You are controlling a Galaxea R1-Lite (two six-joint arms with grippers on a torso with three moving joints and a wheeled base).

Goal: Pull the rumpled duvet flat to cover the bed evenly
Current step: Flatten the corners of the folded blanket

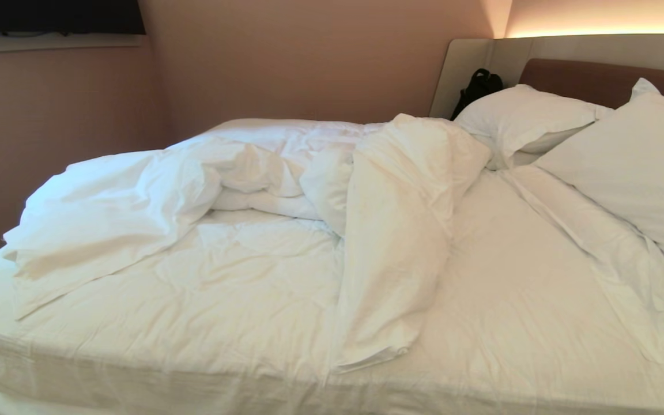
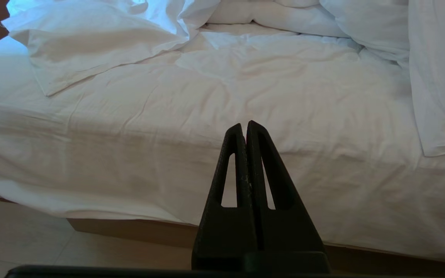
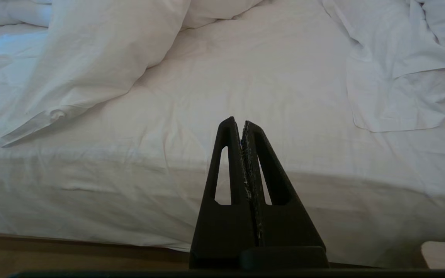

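A dark screen (image 1: pixel 55 16) hangs high on the far wall at the left. Below it the bed (image 1: pixel 516 300) fills the scene, and the duvet (image 1: pixel 263 242) lies rumpled over its left and middle part: a loose flap is folded back at the left, the middle is bunched toward the far side, and a long thick fold runs from the far side to the near edge. Right of that fold the mattress sheet (image 1: pixel 510 271) lies bare. The left gripper (image 2: pixel 245 127) hangs off the near side of the bed, fingers pressed together and empty, facing the draped sheet. The right gripper (image 3: pixel 237 124) is likewise closed and empty, facing the bare sheet. At the far right two pillows (image 1: pixel 525 118) lean by the headboard (image 1: pixel 597 80), with a black bag (image 1: pixel 478 86) behind them.
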